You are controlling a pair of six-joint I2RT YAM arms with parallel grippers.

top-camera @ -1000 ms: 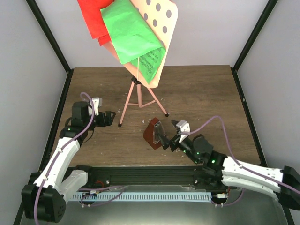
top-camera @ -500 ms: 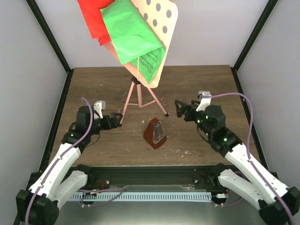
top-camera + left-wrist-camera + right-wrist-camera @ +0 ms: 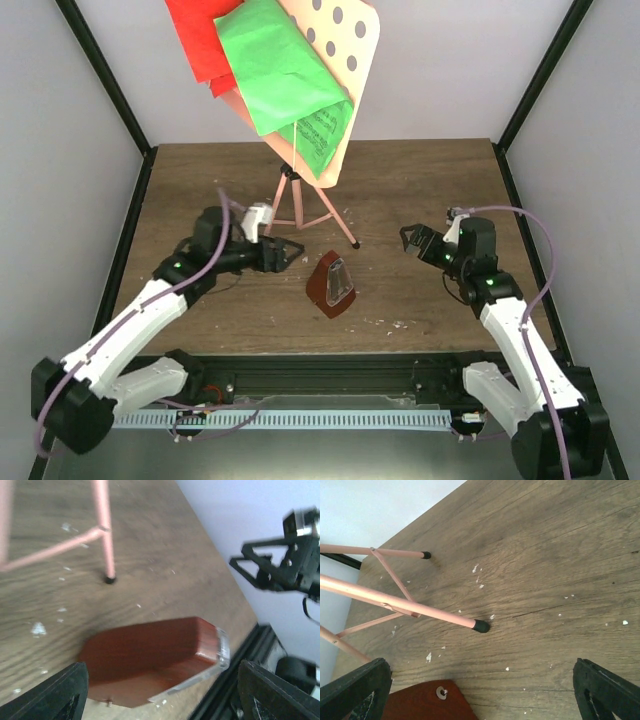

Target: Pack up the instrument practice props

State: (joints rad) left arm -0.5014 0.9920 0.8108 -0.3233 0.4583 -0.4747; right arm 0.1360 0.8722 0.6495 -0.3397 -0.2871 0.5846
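Fingers of left gripper point(image 3: 288, 250) and right gripper point(image 3: 410, 238) stood spread, grasping nothing.
Print on green sheet point(image 3: 320, 130) was unreadable; right wrist view showed screw point(image 3: 441, 692) in metronome point(image 3: 427, 706), unseen from overhead.

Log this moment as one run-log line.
left end effector: open, pointed at metronome | right end effector: open, empty | metronome: on table, ungripped | music stand: upright, holding sheets

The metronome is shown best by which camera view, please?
Left wrist: the metronome fills the lower frame, clear cover visible. Top external shows it whole but small; right wrist catches only a corner.
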